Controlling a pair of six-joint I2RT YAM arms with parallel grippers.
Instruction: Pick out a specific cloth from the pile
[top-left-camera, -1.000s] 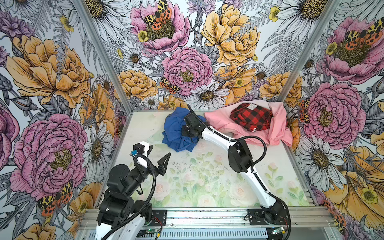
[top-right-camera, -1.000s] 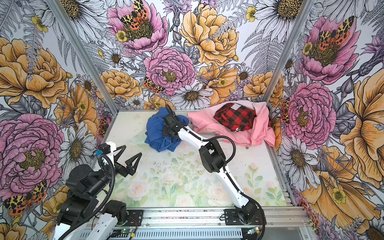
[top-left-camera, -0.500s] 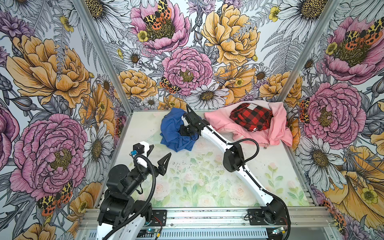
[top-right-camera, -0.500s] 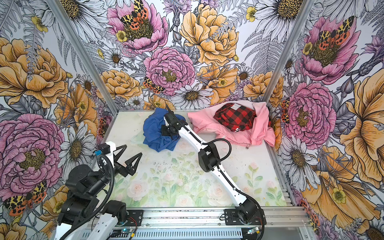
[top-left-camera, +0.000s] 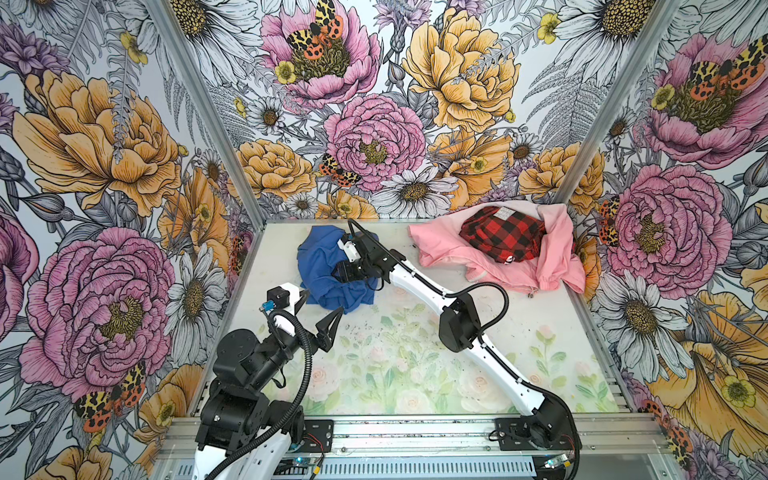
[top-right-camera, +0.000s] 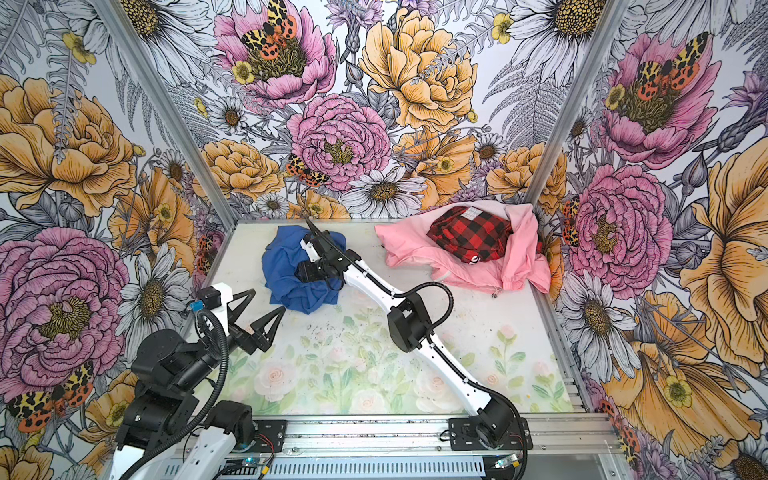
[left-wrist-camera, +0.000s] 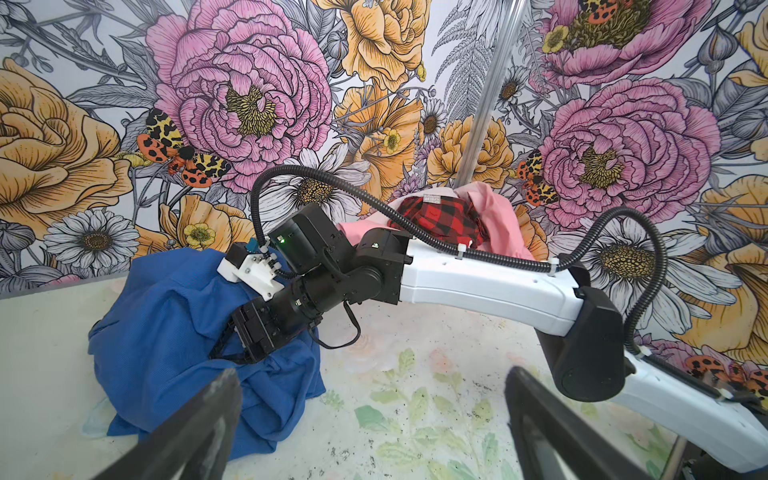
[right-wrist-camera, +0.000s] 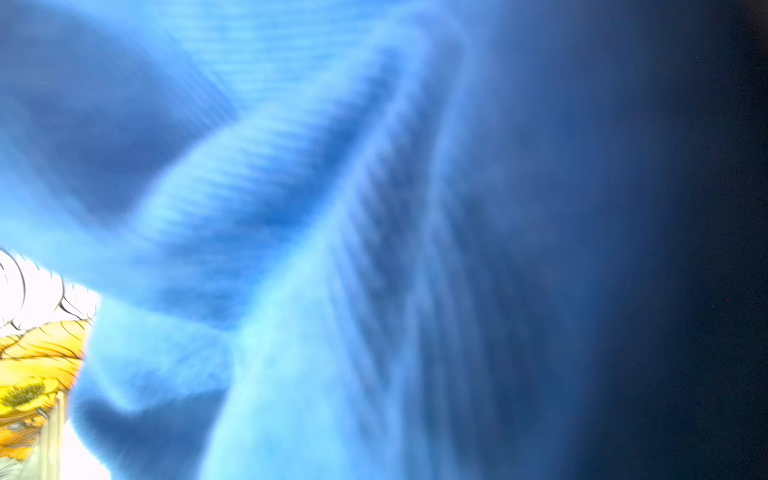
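**A:** Where is the cloth (top-left-camera: 322, 266), the blue one the task wants?

**B:** It lies in a crumpled mound on the desk (top-left-camera: 415, 353), toward the far left corner. It is well apart from the pile (top-right-camera: 457, 249). What remains of that pile is a pink garment (top-left-camera: 552, 257) in the far right corner, with a red-and-black plaid cloth (top-left-camera: 503, 235) nested on top. Judging by that gap, the sorting looks nearly done.

**A:** Is anything holding it?

**B:** The right tool (left-wrist-camera: 257, 328) is sunk into the top folds, with the arm stretched diagonally across the desk to reach it. Fabric hides the fingertips, so I cannot tell whether they pinch the cloth or stand apart. The right wrist view shows mostly blurred blue fabric, so that camera sits very close to it.

**A:** And the other arm?

**B:** The left tool (top-left-camera: 325, 300) hovers near the cloth's near edge, its two dark fingers spread wide and gripping nothing. It seems placed to stay out of the way.

**A:** What could get in the way?

**B:** The right arm and its looping black cable (top-left-camera: 486, 291) span the desk between the cloth and the pile. Loose folds around the right tool could snag if it lifts. Floral walls (top-left-camera: 374, 124) close in the far side.
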